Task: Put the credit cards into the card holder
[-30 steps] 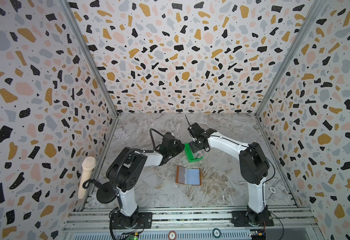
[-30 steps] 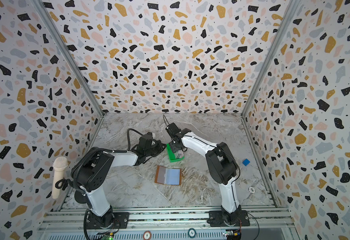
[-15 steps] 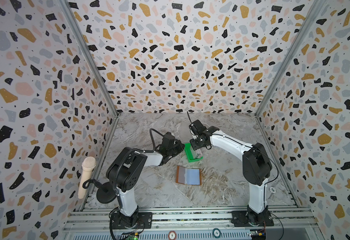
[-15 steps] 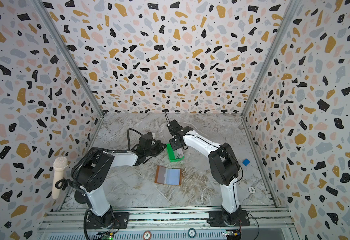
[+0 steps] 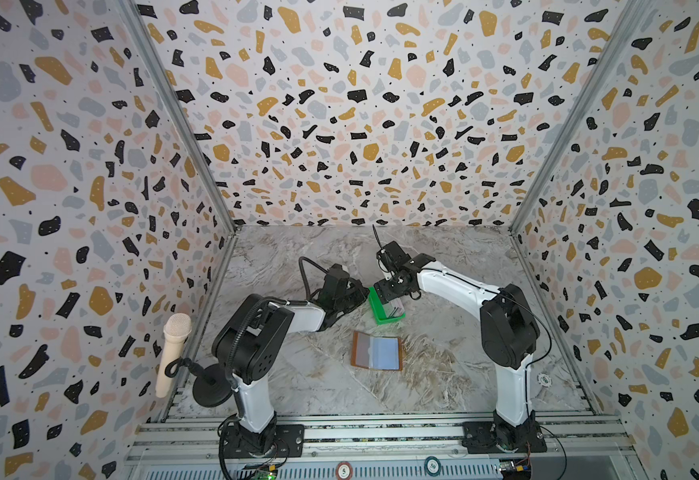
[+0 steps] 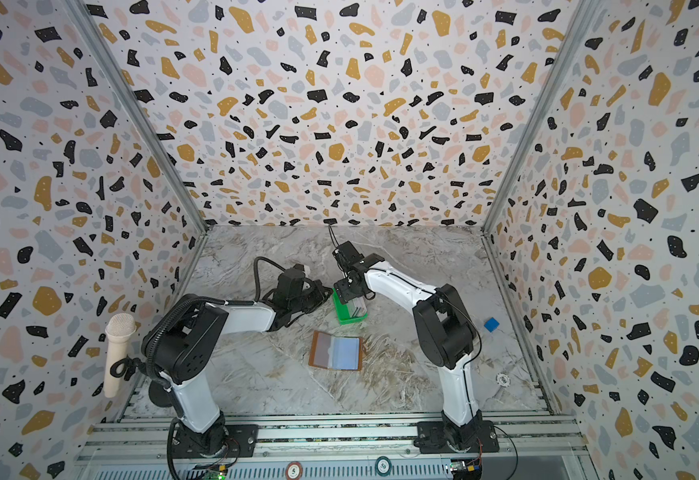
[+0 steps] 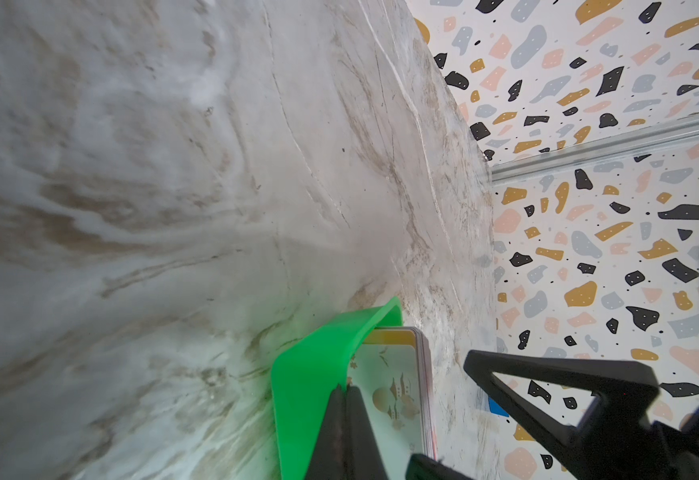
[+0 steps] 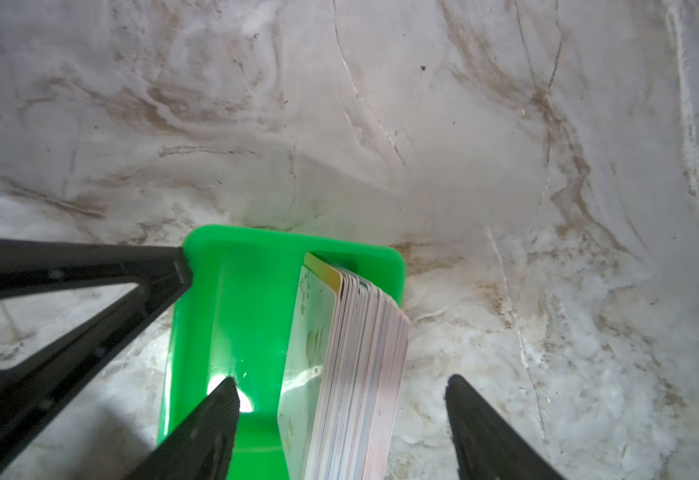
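The credit cards (image 8: 356, 365) stand on edge as a stack inside a small green tray (image 8: 252, 299), also seen in both top views (image 5: 397, 308) (image 6: 358, 308). My right gripper (image 8: 341, 390) is open and straddles the stack. One of its fingers (image 8: 223, 399) is inside the tray and the other is over the table beside the cards. My left gripper (image 7: 345, 390) is shut, its tips against the tray's wall (image 7: 318, 365) on the left side. The card holder (image 5: 376, 351) (image 6: 336, 352) lies open and flat in front of the tray, its sleeves showing.
A blue cube (image 6: 491, 324) sits on the table to the right, behind the right arm. A white round token (image 5: 544, 379) lies near the right wall. A microphone on a stand (image 5: 173, 353) is at the left front. Patterned walls close in three sides.
The right arm has shifted slightly over the green tray, its gripper staying above the cards. The left arm and the card holder have not moved.
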Action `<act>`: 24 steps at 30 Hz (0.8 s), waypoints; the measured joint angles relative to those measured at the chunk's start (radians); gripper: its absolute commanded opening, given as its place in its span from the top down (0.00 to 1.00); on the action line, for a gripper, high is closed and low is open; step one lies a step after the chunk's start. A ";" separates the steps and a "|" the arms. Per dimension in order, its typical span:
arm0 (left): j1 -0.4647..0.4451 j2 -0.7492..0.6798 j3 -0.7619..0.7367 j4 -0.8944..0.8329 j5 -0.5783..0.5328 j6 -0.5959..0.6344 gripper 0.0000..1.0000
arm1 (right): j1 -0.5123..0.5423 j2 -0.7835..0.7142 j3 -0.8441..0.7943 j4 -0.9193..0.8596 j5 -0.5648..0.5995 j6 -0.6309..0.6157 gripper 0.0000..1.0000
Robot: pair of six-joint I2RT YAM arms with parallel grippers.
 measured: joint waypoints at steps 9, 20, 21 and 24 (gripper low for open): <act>0.000 0.000 0.000 -0.004 -0.002 0.000 1.00 | 0.000 0.111 0.002 0.001 0.011 -0.001 0.16; 0.000 0.002 -0.005 0.002 0.002 -0.001 1.00 | -0.016 0.112 0.005 -0.001 0.034 0.000 0.17; 0.000 0.002 -0.006 0.003 0.002 -0.001 1.00 | -0.016 0.112 0.006 -0.002 0.042 0.000 0.18; 0.000 0.002 -0.007 0.009 0.002 -0.003 1.00 | -0.016 0.112 0.011 -0.006 0.063 0.000 0.18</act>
